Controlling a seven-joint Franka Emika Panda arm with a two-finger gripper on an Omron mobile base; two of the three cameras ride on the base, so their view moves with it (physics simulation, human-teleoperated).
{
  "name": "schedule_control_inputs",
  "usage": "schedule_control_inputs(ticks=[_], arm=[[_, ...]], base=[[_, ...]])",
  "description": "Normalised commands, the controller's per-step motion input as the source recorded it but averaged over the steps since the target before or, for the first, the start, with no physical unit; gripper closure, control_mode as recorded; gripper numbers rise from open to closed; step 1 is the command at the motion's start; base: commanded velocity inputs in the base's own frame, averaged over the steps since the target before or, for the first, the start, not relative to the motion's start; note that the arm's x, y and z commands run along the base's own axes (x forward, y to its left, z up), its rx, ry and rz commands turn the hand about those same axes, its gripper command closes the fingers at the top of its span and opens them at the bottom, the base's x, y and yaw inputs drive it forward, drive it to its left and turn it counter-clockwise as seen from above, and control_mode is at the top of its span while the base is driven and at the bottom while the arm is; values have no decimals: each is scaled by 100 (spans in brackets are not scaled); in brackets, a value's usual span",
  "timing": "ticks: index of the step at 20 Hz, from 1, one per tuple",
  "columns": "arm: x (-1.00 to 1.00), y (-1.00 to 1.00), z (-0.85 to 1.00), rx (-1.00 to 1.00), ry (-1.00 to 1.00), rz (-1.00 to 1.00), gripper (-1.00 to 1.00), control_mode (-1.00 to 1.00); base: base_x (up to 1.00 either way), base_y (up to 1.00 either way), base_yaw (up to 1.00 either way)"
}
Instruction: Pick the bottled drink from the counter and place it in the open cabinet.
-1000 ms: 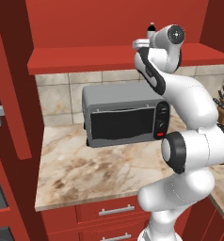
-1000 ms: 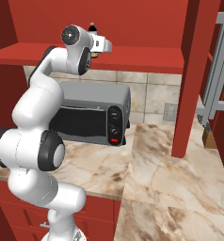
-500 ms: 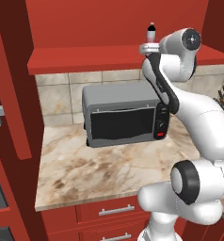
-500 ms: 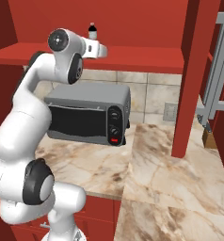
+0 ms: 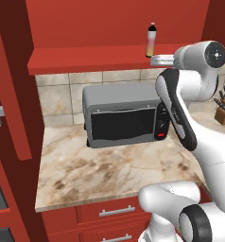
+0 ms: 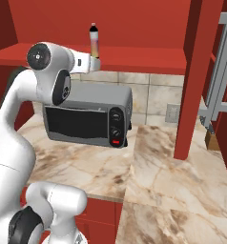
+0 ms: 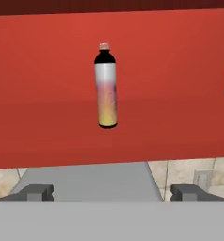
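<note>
The small slim bottle with a black neck and pinkish-to-yellow body (image 7: 106, 89) is standing upright on the thick red bottom shelf of the open red wall cabinet (image 5: 86, 60), apart from the robot. The two-finger claw (image 7: 112, 192) is hanging released, fingertips spread wide, just in front of the shelf edge above the grey toaster oven (image 5: 124, 116) sitting on the beige-brown marble tabletop (image 5: 100, 175).

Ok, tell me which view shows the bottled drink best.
The hand view: the bottled drink stands upright on the open cabinet's shelf, whole from cap to base and unobstructed. In the left base view it is small and distant on the shelf above the toaster oven; in the right base view the wrist partly covers its base.
</note>
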Motion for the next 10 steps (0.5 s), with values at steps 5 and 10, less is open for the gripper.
schedule_control_inputs(ticks=[5, 10], arm=[[-93, 0, 2, 0, 5, 0, -100, -100], [-86, 0, 0, 0, 11, 0, -100, -100]], base=[[0, 0, 0], [0, 0, 0]])
